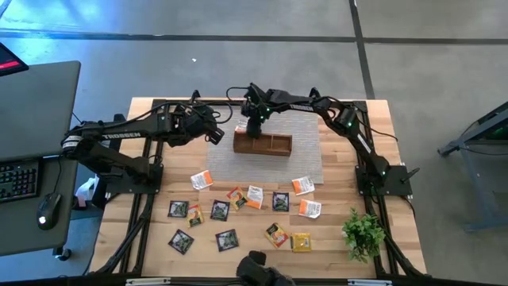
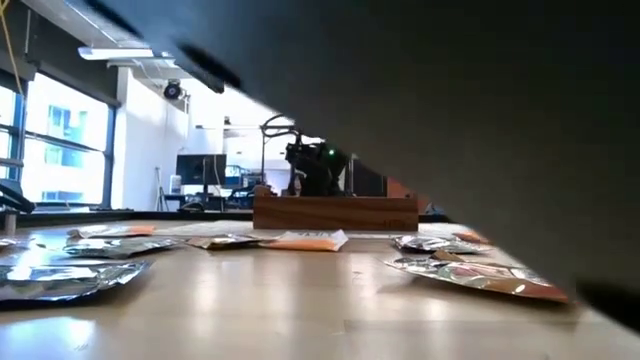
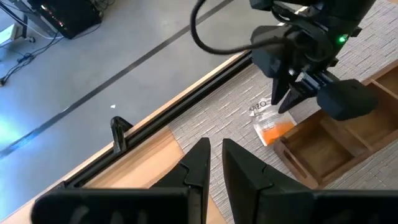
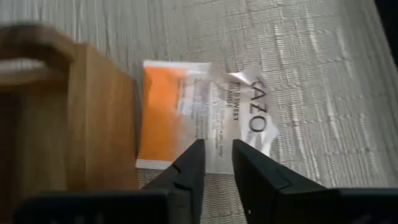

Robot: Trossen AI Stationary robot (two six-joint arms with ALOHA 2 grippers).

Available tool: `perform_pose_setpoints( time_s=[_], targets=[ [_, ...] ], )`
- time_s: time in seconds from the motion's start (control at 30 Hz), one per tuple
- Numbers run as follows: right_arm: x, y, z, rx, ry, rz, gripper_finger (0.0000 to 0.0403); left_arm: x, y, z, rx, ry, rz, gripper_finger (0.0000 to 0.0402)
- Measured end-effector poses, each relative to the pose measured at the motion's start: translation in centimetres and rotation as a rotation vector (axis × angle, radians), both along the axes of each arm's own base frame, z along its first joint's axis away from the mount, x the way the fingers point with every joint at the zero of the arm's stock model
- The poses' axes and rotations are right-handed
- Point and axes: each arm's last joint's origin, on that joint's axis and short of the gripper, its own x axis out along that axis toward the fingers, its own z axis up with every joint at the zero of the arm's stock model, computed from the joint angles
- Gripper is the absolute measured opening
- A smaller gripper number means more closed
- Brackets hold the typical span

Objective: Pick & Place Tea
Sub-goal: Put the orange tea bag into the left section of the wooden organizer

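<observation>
Right wrist view gives me the closest look: my right hand [image 4: 216, 163] hangs over a white-and-orange sachet [image 4: 186, 118], its two fingers [image 4: 186, 168] a narrow gap apart with the sachet's white edge showing between the tips, and I cannot tell whether they pinch it or merely sit above it. That sachet lies flat on the grey woven mat [image 4: 298, 62], its orange end right against the outer wall of the wooden tray [image 4: 93, 118], outside the compartments. From the left wrist view I see the same right hand pointing down at that sachet [image 3: 273, 127] just off the tray's end [image 3: 323, 149], while my left hand [image 3: 214, 165] waits nearby over the mat's edge, fingers slightly parted and holding nothing. In the high view the right hand [image 1: 254, 127] sits at the tray's left end [image 1: 274, 144], the left hand [image 1: 213, 132] just beside it. Farther from both hands, toward the front of the bench [image 1: 333, 254], the remaining loose sachets [image 1: 238, 210] lie scattered, with a small green plant [image 1: 363, 232] at the front corner on the right arm's side.
</observation>
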Motion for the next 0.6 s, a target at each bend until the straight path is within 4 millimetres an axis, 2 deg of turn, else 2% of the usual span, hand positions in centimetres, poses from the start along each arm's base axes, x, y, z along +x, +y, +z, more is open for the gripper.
perform_pose_setpoints(
  time_s=[0.33, 0.5, 0.6],
  targets=[
    [0.4, 1.0, 0.5, -0.112, 0.033, 0.065, 0.0051, 0.0, 0.0, 0.0, -0.004, 0.008, -0.004, 0.0041],
    [0.1, 1.3, 3.0, -0.155, 0.022, 0.059, 0.0011, 0.0, 0.0, 0.0, -0.004, 0.009, -0.004, 0.0041],
    [-0.4, 1.7, 5.1, -0.152, -0.005, 0.078, 0.0008, 0.0, 0.0, 0.0, -0.004, 0.009, -0.004, 0.0041]
  ],
)
